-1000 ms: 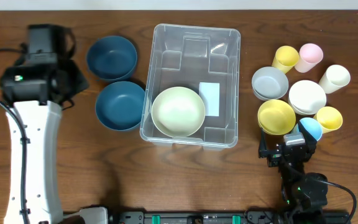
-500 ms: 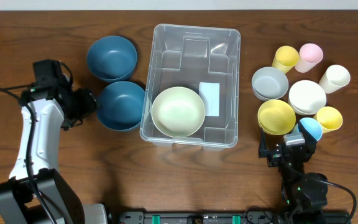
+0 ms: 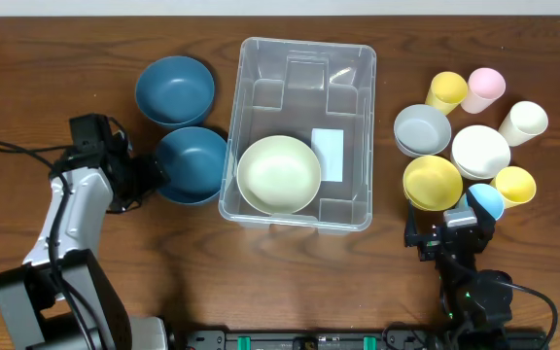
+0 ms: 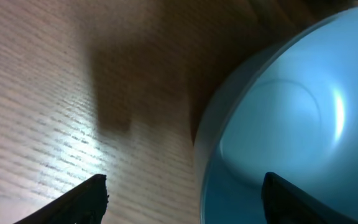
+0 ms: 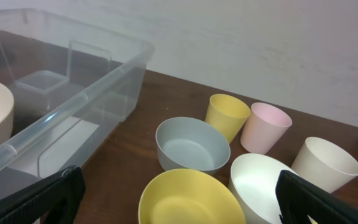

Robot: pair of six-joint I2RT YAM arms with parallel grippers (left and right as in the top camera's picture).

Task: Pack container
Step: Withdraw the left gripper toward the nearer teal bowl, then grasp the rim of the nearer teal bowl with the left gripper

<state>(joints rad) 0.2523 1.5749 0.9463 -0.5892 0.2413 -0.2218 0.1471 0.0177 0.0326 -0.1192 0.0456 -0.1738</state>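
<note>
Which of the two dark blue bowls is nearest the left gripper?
The front blue bowl, beside the container's left wall: the left gripper is at its left rim. The rear blue bowl sits farther back.

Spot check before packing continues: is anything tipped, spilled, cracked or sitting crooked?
Nothing stands out. The container sits flat with a pale green bowl upright inside; the two dark blue bowls and the bowls and cups on the right all stand upright, nothing spilled.
</note>
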